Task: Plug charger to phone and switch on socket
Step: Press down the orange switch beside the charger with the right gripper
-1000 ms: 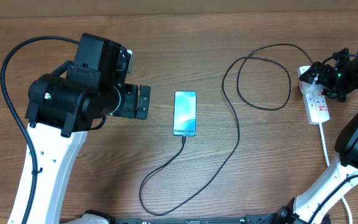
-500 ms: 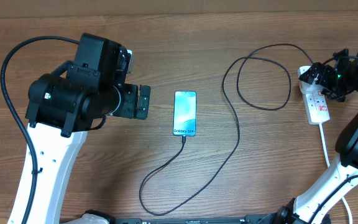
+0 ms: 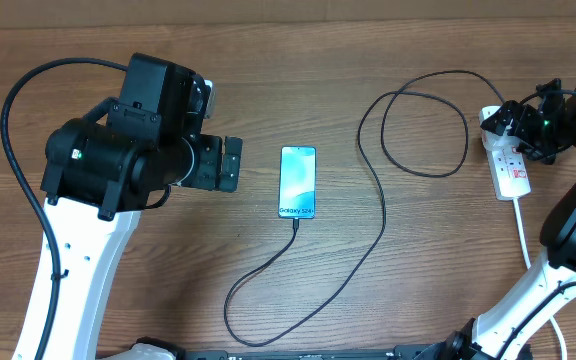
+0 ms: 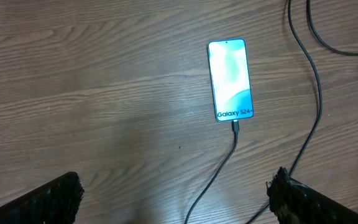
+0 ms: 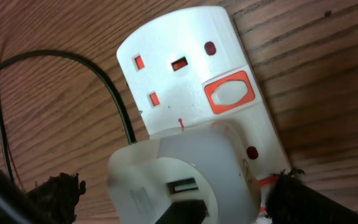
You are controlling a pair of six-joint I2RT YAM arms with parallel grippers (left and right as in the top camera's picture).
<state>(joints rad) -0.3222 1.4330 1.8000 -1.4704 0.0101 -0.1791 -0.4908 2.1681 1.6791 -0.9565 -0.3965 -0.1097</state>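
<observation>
Nothing has moved: the left gripper [image 4: 176,202] stays wide apart, with the phone [image 4: 230,79] and its plugged cable [image 4: 219,174] ahead of the fingers, and the right gripper [image 5: 176,193] stays wide apart astride the socket [image 5: 185,74], whose switch [image 5: 229,93] probably still waits.

Open wood of the table [image 3: 168,60] lay between the left gripper [image 3: 232,163], its jaws spread, and the phone [image 3: 298,182]. The cable [image 3: 378,215] left the phone's near end, looped toward the front edge, then climbed past the phone's right side into a wide loop beside the power strip [image 3: 511,168], fencing off the right half. The right gripper [image 3: 516,122] hung wide over the strip's far end, where a white plug [image 5: 185,168] bulked up. The switch [image 5: 229,93] next to it lay uncovered.
</observation>
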